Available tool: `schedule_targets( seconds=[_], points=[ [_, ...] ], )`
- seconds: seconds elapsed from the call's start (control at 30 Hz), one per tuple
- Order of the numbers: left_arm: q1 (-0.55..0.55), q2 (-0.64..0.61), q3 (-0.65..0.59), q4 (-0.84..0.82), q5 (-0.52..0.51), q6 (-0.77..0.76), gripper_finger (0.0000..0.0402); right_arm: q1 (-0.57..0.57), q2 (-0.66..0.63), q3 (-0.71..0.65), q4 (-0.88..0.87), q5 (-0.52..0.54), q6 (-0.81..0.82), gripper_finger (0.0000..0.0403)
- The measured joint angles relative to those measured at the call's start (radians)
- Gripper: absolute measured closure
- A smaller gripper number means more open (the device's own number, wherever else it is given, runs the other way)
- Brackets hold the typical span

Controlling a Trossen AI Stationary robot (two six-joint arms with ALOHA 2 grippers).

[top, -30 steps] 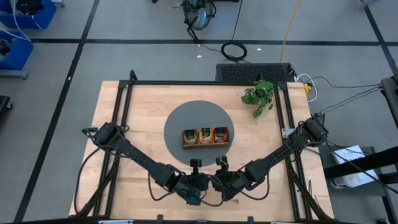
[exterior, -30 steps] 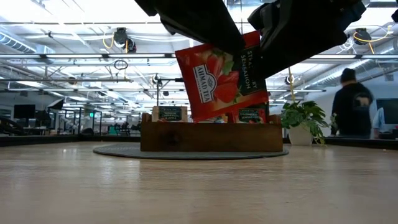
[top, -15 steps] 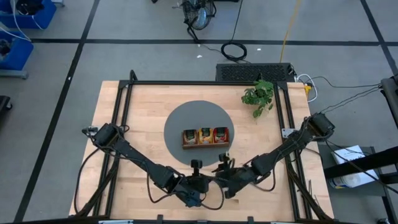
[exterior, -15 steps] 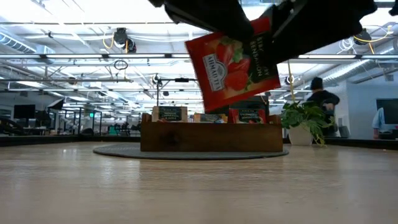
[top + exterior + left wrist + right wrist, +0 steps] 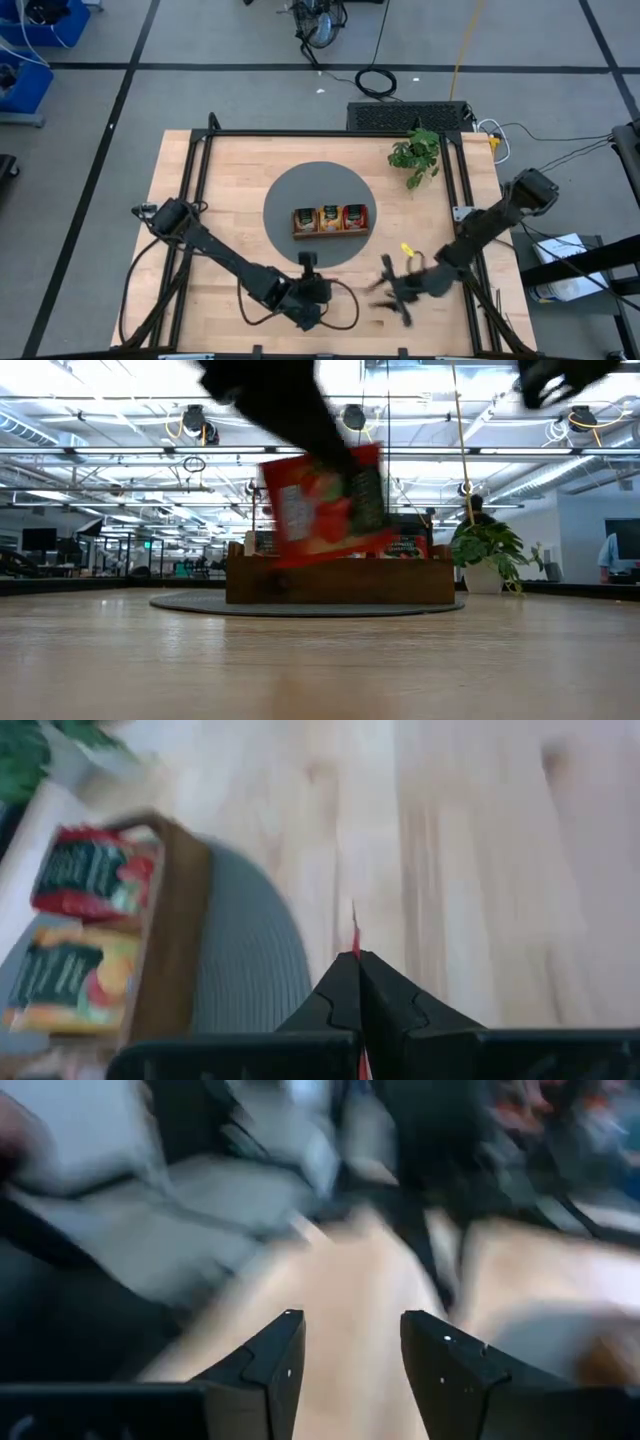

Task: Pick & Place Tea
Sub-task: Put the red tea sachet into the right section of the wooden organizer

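Note:
A red tea sachet (image 5: 325, 505) hangs in the air near the table's front edge, with my left gripper (image 5: 311, 262) shut on it. In the left wrist view only its thin red edge (image 5: 355, 932) shows, between the fingers. My right gripper (image 5: 385, 284) is off to the right of it, open, with nothing between its fingers (image 5: 285, 1350). Beyond them, the brown wooden tray (image 5: 330, 232) stands on a round grey mat (image 5: 285, 195). Its compartments hold a red sachet (image 5: 90, 880), an orange one (image 5: 70, 980) and another at the left end. My left gripper pinches the red sachet's top edge (image 5: 352, 457) between its two shut fingers, coming slantwise from above and the near side. The sachet hangs below the fingers, tilted and clear of the table. In the left wrist view it runs edge-on between the fingertips (image 5: 340, 990).
A small potted plant (image 5: 415, 152) stands at the table's far right. A black frame (image 5: 200, 170) runs around the wooden tabletop. Bare wood lies between the mat and the near edge. A person (image 5: 475, 515) stands in the room behind the table.
My right gripper has let go of the red sachet, opened, and swung away toward the table's right edge, tipping up toward level. My left gripper has stayed put and kept its hold. The sachet, which both grippers held, now hangs from the left one alone and has swung over.

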Motion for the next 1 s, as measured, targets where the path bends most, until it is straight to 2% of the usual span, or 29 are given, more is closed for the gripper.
schedule_targets(
  seconds=[0.07,0.2,0.3,0.53,0.8,1.0],
  points=[
    [-0.003,0.001,-0.003,0.008,0.004,0.014,0.04,0.012,-0.003,-0.019,0.037,0.021,0.018,0.0254],
    [-0.002,0.001,-0.001,0.045,0.005,0.039,0.04,-0.002,0.021,-0.031,-0.009,0.063,0.028,0.0262],
    [-0.001,0.001,-0.001,0.057,-0.004,0.06,0.04,0.001,0.013,-0.024,0.037,0.046,0.027,0.0261],
    [-0.02,-0.001,0.006,0.233,-0.026,0.243,0.0399,-0.004,0.016,-0.026,0.029,0.047,0.029,0.0253],
    [-0.021,-0.005,0.069,0.247,-0.065,0.298,0.0398,-0.005,0.018,-0.026,0.023,0.049,0.021,0.0256],
    [-0.021,-0.005,0.074,0.357,-0.076,0.378,0.0397,-0.006,0.018,-0.027,0.038,0.078,0.003,0.0258]
  ],
)
